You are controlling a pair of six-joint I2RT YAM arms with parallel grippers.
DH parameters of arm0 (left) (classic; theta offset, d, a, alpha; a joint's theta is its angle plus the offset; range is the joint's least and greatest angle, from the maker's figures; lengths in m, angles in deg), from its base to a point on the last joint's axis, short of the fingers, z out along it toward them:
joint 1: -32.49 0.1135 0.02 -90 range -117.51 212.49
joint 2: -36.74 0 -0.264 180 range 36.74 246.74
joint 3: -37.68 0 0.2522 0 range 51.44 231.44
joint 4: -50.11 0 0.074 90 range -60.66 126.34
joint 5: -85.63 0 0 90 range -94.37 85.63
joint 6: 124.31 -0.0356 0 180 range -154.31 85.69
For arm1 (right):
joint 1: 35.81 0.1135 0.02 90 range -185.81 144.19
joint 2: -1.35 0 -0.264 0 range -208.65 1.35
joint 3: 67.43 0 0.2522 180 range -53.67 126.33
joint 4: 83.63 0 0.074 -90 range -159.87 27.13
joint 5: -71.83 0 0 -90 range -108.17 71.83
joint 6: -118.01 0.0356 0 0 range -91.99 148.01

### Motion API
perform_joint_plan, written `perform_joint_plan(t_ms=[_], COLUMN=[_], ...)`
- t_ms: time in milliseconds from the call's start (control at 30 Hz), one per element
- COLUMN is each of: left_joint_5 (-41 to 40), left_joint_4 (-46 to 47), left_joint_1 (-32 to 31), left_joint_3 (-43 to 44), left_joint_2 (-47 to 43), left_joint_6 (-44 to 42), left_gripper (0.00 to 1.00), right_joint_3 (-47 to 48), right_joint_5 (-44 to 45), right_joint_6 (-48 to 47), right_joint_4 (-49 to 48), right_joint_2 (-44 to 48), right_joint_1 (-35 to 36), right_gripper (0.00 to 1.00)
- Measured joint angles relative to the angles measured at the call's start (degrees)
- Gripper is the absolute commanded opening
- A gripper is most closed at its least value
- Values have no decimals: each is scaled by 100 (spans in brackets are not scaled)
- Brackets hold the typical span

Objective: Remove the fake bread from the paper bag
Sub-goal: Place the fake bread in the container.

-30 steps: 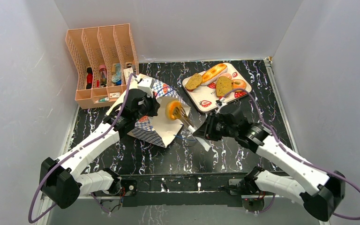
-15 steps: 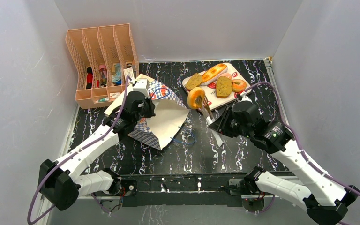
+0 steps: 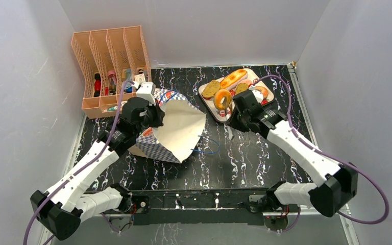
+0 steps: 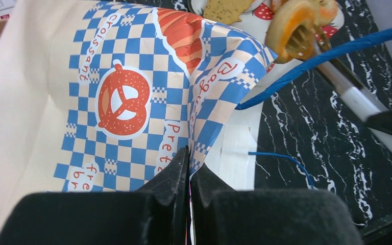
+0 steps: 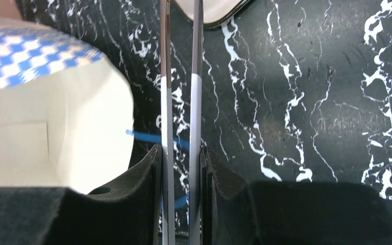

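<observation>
The paper bag (image 3: 176,130) lies on its side, its white-lined mouth facing right. My left gripper (image 3: 150,116) is shut on its checkered rim, as the left wrist view (image 4: 189,168) shows on the bag (image 4: 132,92). My right gripper (image 3: 237,112) is shut on metal tongs (image 5: 196,76). The tongs pinch the ring-shaped donut (image 3: 222,98) over the near-left part of the strawberry tray (image 3: 216,112). The donut also shows in the left wrist view (image 4: 291,28). The long loaf (image 3: 233,79), the oval roll (image 3: 211,88) and the toast slice (image 3: 242,88) lie on the tray.
A peach file rack (image 3: 109,66) with small items stands at the back left. The bag's blue cord handle (image 3: 209,148) trails on the black marbled table to the right of the bag's mouth. White walls close in on the left, right and back.
My right arm has carried the donut in the tongs from the bag's mouth right and away, to over the tray. My left gripper has shifted the bag slightly, still holding its rim.
</observation>
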State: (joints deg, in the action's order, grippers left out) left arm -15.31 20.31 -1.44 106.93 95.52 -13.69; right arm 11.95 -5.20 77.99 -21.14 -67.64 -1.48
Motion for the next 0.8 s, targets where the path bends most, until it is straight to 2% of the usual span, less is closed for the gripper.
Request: perform_joint_plan(t_ms=[233,433,800], left_joint_5=[245,437,876], left_joint_4=[-627,-953,-730], left_joint_1=[0,0,0], left_joint_3=[658,977,901], left_joint_2=[-306,-472,-730], left_joint_6=[151,439,1311], left_gripper=[0,0,0], right_joint_3=[214,442,997], right_joint_5=[-240,-332,-398], right_joint_6=[-236,-308,-319], right_joint_4=[-461,-577,-437], right_joint_2=[-935,-1530,-2100], right_joint_1=[-492,-562,-739], right_gripper=[0,0,0])
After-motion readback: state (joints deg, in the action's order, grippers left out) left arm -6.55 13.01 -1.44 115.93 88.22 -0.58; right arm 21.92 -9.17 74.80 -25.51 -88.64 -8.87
